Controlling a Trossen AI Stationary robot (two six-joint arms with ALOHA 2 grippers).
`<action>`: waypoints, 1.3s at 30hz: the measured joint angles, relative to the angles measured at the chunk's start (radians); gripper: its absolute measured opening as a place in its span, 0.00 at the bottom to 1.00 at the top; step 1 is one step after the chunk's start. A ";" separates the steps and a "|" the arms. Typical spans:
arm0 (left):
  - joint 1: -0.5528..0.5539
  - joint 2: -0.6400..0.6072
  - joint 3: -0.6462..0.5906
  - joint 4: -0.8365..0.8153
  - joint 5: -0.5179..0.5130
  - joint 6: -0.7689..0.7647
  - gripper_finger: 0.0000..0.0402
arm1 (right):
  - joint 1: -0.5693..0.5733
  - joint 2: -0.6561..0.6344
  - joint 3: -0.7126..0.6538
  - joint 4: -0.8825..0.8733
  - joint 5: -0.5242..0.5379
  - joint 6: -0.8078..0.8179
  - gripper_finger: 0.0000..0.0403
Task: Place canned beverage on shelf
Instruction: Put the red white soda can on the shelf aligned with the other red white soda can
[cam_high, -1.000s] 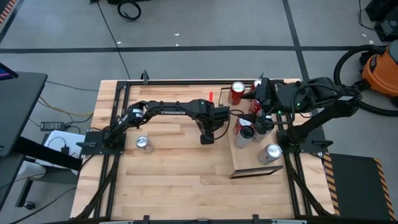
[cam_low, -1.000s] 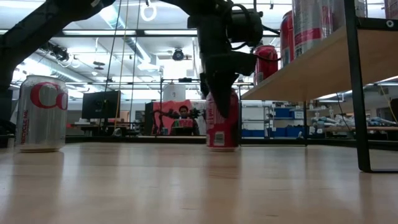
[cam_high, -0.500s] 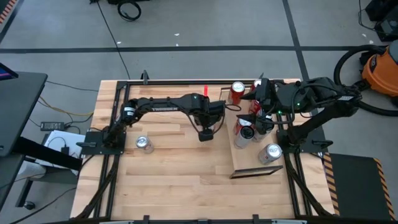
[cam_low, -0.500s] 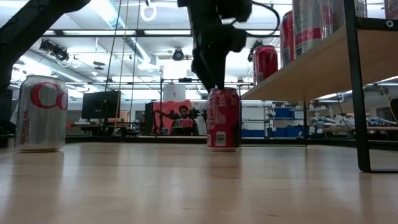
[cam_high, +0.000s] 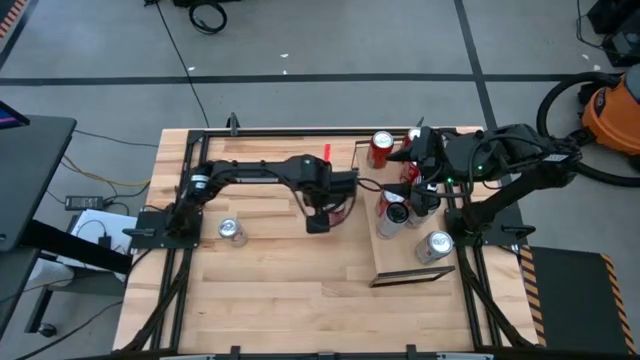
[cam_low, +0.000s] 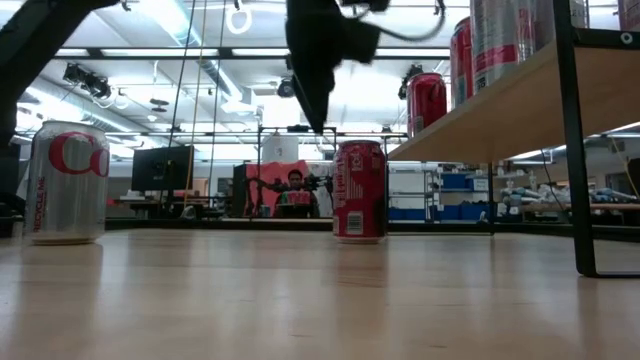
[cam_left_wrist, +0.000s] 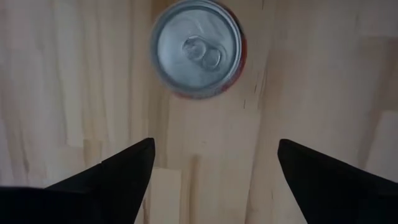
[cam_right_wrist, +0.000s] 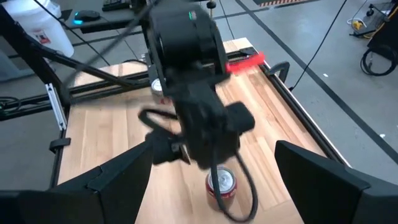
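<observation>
While wide, left pincer (cam_left_wrist: 211, 165) empty.

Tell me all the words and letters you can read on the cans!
"C": big red letter on the silver can, the rest curves out of sight.
"RECYCLE ME": seems to run sideways down that can's edge, small, so unsure.
Red can: white vertical writing, too blurred to read.
Cans on the shelf: nothing readable.

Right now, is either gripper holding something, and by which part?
Nothing is held. The left gripper hangs open above the upright red aluminium can on the table; the right gripper waits open by the shelf.
</observation>
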 joint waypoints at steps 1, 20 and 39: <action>-0.003 -0.028 -0.025 0.014 0.000 -0.005 0.87 | 0.000 0.000 0.000 0.003 0.003 0.000 0.86; -0.068 -0.489 -0.959 1.007 -0.024 -0.272 0.87 | 0.008 0.000 0.000 0.075 0.046 -0.008 0.86; -0.018 -0.365 -1.263 1.679 -0.100 -0.337 0.87 | 0.006 0.015 0.000 0.086 0.054 0.049 0.86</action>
